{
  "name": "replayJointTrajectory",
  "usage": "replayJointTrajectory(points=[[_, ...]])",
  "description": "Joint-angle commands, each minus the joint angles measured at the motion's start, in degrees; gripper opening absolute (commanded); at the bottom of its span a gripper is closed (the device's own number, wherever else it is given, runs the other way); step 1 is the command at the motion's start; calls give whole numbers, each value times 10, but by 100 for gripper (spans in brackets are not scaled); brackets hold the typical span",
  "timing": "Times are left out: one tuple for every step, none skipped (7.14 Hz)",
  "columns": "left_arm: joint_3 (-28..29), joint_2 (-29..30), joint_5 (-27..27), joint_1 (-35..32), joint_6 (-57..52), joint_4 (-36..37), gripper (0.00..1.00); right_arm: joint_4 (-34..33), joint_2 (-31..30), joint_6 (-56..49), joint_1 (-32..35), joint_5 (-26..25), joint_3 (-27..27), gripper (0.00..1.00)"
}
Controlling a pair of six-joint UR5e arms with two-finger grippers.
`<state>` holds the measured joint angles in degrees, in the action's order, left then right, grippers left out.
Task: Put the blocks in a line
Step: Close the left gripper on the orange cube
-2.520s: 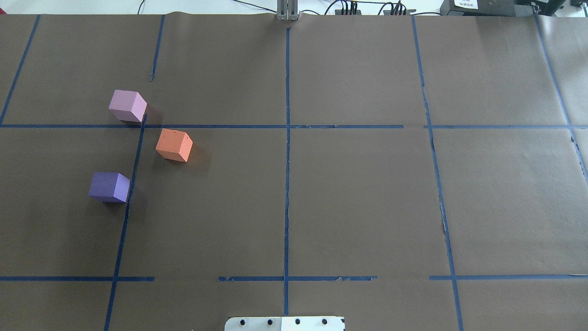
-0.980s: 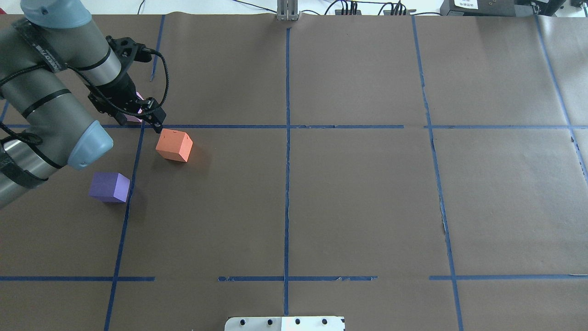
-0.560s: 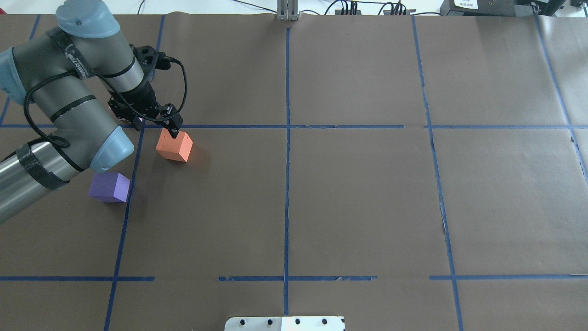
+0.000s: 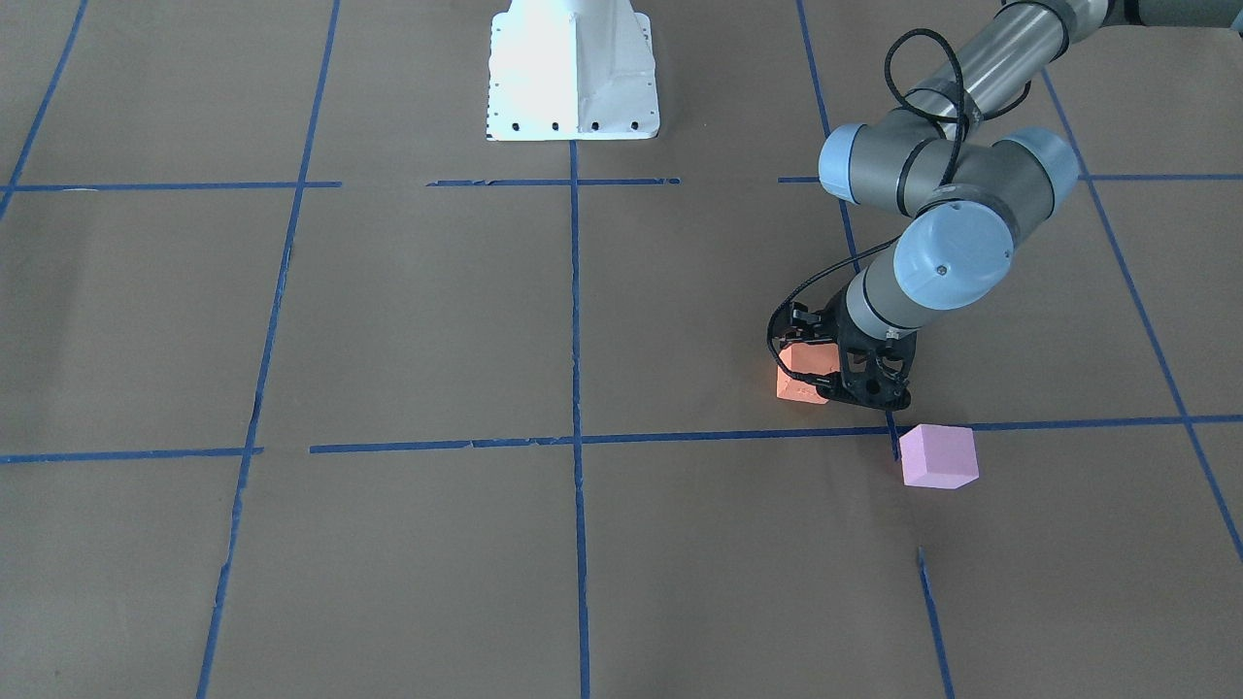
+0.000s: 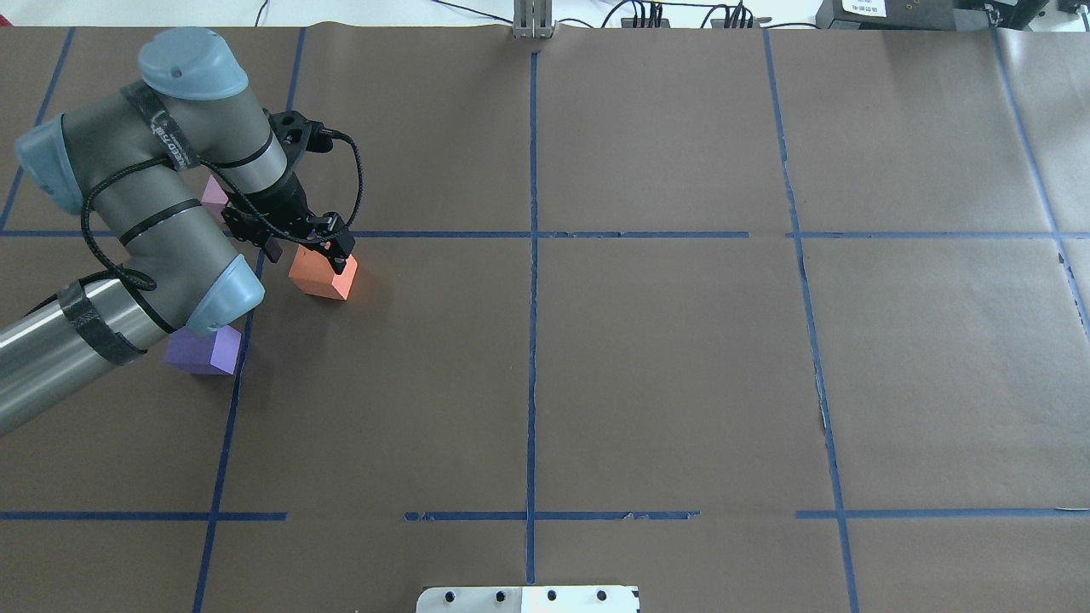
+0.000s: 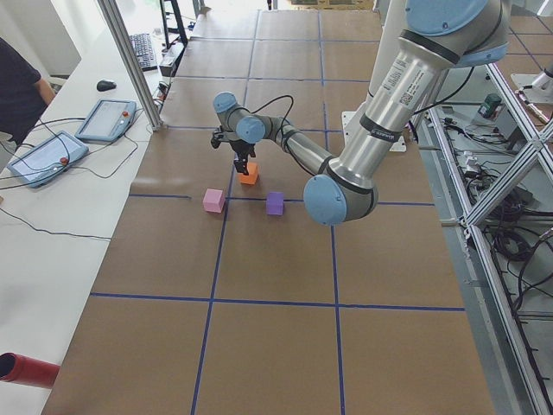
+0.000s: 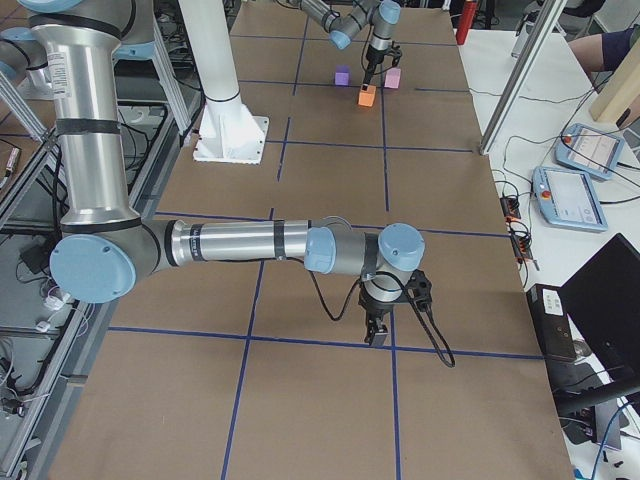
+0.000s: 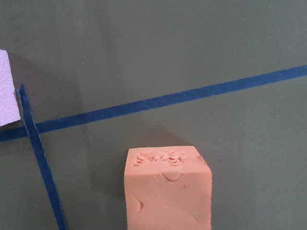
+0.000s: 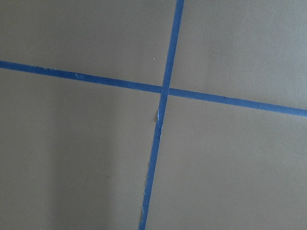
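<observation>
Swinging across since a moment ago, the left arm [image 5: 162, 213] has carried the left gripper [image 5: 308, 253] from well away to a spot squarely over the orange block, while all three cubes lie where they lay before. Beneath it spreads the brown paper-covered table [image 5: 664, 358], crossed by blue tape lines [image 5: 532, 340], with the robot's white base [image 4: 573, 68] at its near edge. At the table's other end the right arm [image 7: 240, 242] reaches low over a tape crossing; its right gripper [image 7: 378, 335] points down at the paper, and whether its jaws are parted or closed cannot be told. The left gripper's black fingers [image 5: 343, 247] are spread wide, one to each side of the orange block, which stands on the paper between and just below them; whether they touch it cannot be made out. The wrist camera looks straight down on that block's dented top face. The pink-lilac block [image 4: 937, 456] sits just beyond the fingers on the side away from the robot, by a tape corner. The blue-violet block [image 5: 209, 353] stands apart from the fingers on the robot's side, partly hidden under the arm's elbow.
</observation>
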<state>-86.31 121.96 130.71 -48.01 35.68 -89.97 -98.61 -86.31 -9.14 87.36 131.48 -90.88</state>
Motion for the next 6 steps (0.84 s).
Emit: replayJointTrajectory(points=[[8, -1, 1, 1, 1, -6, 100, 0, 0, 0, 0, 0, 0, 100], [18, 1, 0, 1, 1, -15, 100, 0, 0, 0, 0, 0, 0, 100], [23, 2, 1, 2, 1, -20, 100, 0, 0, 0, 0, 0, 0, 100], [31, 3, 1, 3, 1, -31, 100, 0, 0, 0, 0, 0, 0, 100], [39, 6, 1, 3, 2, -40, 99, 0, 0, 0, 0, 0, 0, 100], [47, 6, 1, 5, 2, -42, 98, 0, 0, 0, 0, 0, 0, 100]])
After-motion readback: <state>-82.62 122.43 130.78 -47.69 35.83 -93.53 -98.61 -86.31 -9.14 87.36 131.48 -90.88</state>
